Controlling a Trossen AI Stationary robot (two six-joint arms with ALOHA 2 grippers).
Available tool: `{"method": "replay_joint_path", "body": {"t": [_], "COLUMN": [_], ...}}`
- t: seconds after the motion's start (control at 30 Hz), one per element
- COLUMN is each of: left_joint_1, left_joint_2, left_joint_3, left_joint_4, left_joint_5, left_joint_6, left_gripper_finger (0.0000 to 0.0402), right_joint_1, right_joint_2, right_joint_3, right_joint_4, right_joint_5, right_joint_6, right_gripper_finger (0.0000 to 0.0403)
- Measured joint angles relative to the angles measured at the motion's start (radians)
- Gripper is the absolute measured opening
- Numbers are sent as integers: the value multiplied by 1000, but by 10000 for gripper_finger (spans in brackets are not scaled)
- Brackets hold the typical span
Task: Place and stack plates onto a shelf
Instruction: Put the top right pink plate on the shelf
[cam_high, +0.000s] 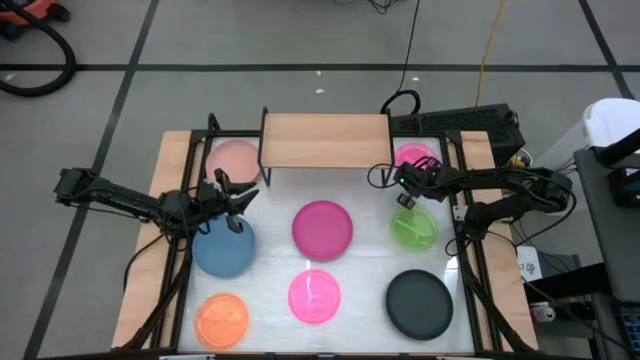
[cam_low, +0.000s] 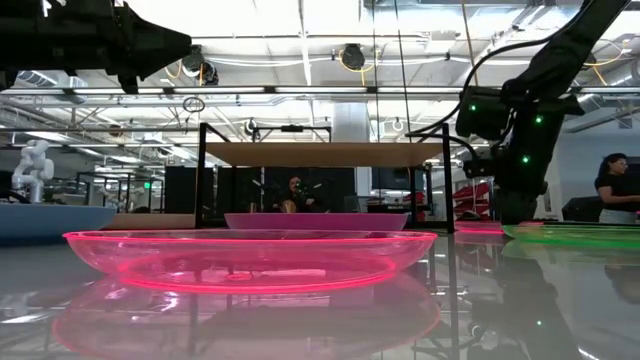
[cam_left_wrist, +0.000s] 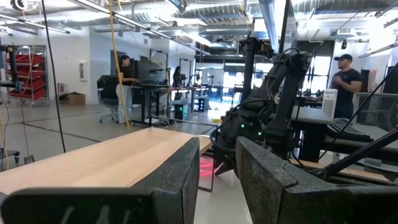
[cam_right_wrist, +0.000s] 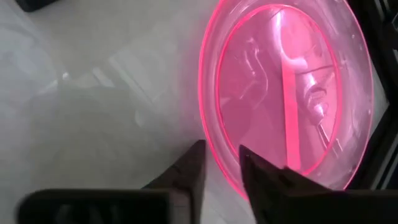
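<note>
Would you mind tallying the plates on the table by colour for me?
Neon pink plates: 2
Magenta plate: 1
Salmon-pink plate: 1
Blue plate: 1
Green plate: 1
Orange plate: 1
Black plate: 1
Total: 8

Tabletop (cam_high: 360, 185): white, glossy, sitting in a light-wood border. Black keyboard (cam_high: 470, 122): lying beyond the tabletop's far right corner. Yellow cable (cam_high: 487, 50): running across the grey floor. Two people standing at desks in the room behind: one (cam_left_wrist: 126, 74) far off, one in a cap (cam_left_wrist: 345, 78).
</note>
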Motion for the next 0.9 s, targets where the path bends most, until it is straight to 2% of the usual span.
{"method": "replay_joint_path", "body": {"t": [0.13, 0.37, 0.6, 0.77, 0.9], "left_joint_1": [0, 0, 0, 0, 0], "left_joint_2": [0, 0, 0, 0, 0], "left_joint_3": [0, 0, 0, 0, 0], "left_joint_4": [0, 0, 0, 0, 0], "left_joint_5": [0, 0, 0, 0, 0], "left_joint_6": [0, 0, 0, 0, 0], "left_gripper_finger": [111, 111, 111, 111, 111], "right_joint_1": [0, 0, 1, 1, 1], "right_joint_2": [1, -49, -229, -376, -454], "right_joint_3": [-2, -3, -3, -3, -2], "right_joint_4": [-4, -8, 23, 179, 451], "right_joint_5": [-1, 3, 32, 164, 185], "right_joint_6": [-1, 19, 55, 20, -118], "right_gripper_finger": [9, 1, 0, 0, 0]}}
